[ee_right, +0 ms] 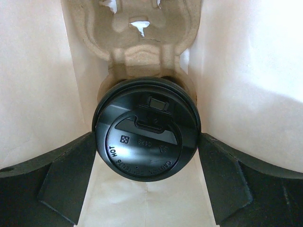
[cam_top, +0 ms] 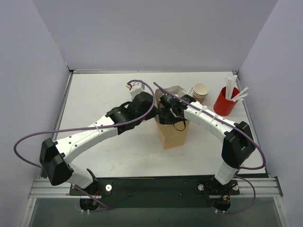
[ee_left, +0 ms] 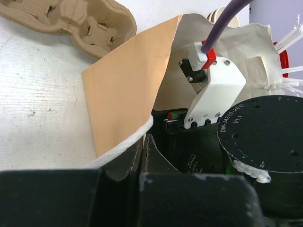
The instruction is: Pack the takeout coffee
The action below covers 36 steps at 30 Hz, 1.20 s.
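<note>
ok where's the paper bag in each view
top external: bag stands near the middle of the picture.
left wrist: its tan side fills the centre, mouth open at right.
right wrist: seen from inside, pale walls on both sides.
shared landmark: right gripper, down inside the bag's mouth.

The top view looks down from above and behind the arm bases, far enough off to take in the whole table (cam_top: 109,156), with the bag (cam_top: 173,135) at its centre. The left wrist view sits close against the bag's left rim, facing right and far across its mouth to the red cup (cam_top: 226,100). The right wrist view is inside the bag, looking straight down at the coffee (ee_right: 147,130) from very near. All three share the bag. The top and left wrist views also share the right arm (cam_top: 203,116).
</note>
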Each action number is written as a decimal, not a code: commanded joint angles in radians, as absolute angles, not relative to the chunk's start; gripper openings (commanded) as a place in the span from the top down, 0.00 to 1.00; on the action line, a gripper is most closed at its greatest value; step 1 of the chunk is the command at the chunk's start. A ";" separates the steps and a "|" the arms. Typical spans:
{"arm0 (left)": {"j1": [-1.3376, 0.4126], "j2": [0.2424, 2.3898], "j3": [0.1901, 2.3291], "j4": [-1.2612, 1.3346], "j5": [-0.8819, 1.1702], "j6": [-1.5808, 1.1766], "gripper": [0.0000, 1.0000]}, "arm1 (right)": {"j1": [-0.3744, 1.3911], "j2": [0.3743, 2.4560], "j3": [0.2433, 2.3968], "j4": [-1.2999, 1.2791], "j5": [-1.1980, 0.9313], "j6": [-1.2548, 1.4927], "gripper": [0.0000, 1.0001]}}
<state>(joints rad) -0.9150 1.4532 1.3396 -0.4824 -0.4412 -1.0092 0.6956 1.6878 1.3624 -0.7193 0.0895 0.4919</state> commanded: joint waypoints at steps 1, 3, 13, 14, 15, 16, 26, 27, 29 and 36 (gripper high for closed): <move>-0.913 1.439 1.396 -0.460 -0.434 -1.003 1.00 | 0.695 1.680 1.362 -0.790 0.152 0.469 0.17; -0.911 1.440 1.399 -0.462 -0.434 -1.003 1.00 | 0.695 1.678 1.364 -0.792 0.152 0.469 0.16; -0.908 1.440 1.401 -0.466 -0.437 -1.002 1.00 | 0.695 1.663 1.387 -0.799 0.153 0.469 0.14; -0.910 1.440 1.401 -0.468 -0.436 -1.002 1.00 | 0.695 1.661 1.391 -0.801 0.152 0.469 0.14; -0.910 1.440 1.402 -0.468 -0.436 -1.002 1.00 | 0.695 1.658 1.393 -0.804 0.153 0.468 0.14; -0.910 1.440 1.402 -0.469 -0.437 -1.002 1.00 | 0.695 1.660 1.394 -0.805 0.152 0.468 0.14; -0.908 1.442 1.401 -0.469 -0.436 -1.003 1.00 | 0.695 1.651 1.410 -0.813 0.149 0.465 0.14; -0.908 1.442 1.401 -0.471 -0.436 -1.003 1.00 | 0.695 1.651 1.410 -0.811 0.149 0.466 0.14; -0.908 1.442 1.401 -0.469 -0.436 -1.003 1.00 | 0.696 1.652 1.411 -0.813 0.147 0.463 0.14; -0.908 1.442 1.402 -0.469 -0.436 -1.003 1.00 | 0.695 1.651 1.411 -0.813 0.146 0.460 0.12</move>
<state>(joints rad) -0.9146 1.4536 1.3434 -0.4900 -0.4374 -1.0092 0.6956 1.6878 1.3823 -0.7582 0.0998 0.4763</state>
